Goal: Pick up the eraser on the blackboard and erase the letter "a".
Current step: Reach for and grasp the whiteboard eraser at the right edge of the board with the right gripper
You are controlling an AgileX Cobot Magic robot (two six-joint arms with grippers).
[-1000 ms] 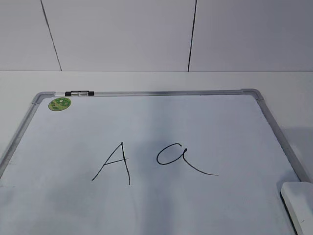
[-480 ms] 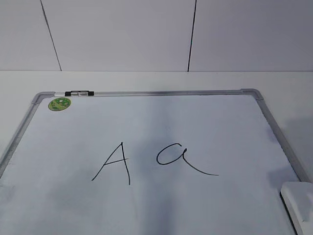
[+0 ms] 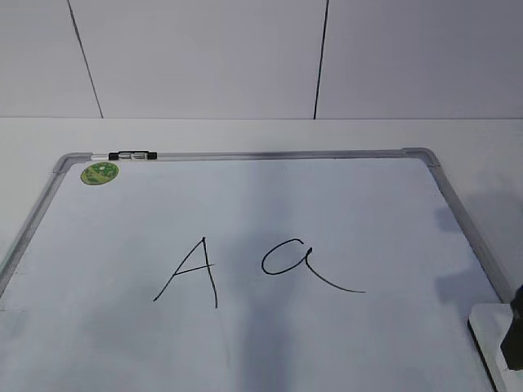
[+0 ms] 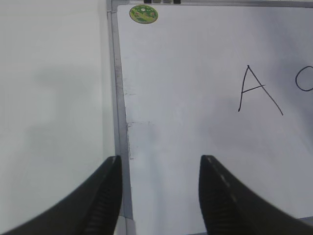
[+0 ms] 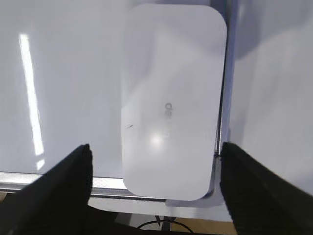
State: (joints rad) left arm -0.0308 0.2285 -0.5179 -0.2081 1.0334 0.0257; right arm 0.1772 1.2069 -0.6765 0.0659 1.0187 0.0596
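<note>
The blackboard (image 3: 343,204) is a white dry-erase board with a grey frame, lying flat. The cursive letter "a" (image 3: 298,263) is written in thin black at its middle, right of a capital "A" (image 3: 192,273). The eraser (image 5: 171,98), a flat white block with grey lettering, lies in the board's near right corner and shows at the lower right of the exterior view (image 3: 493,335). My right gripper (image 5: 155,169) is open, its fingers on either side of the eraser's near end, above it. My left gripper (image 4: 159,183) is open and empty over the board's left frame (image 4: 117,98).
A small black-and-clear marker (image 3: 133,155) lies on the board's far frame, beside a round green sticker (image 3: 99,172). The white table (image 3: 245,135) extends behind the board to a panelled wall. Beyond the board's near edge a cable shows below.
A dark part of my right arm has come into the exterior view at the lower right edge, over the eraser. Its shadow on the board's right side has grown.
</note>
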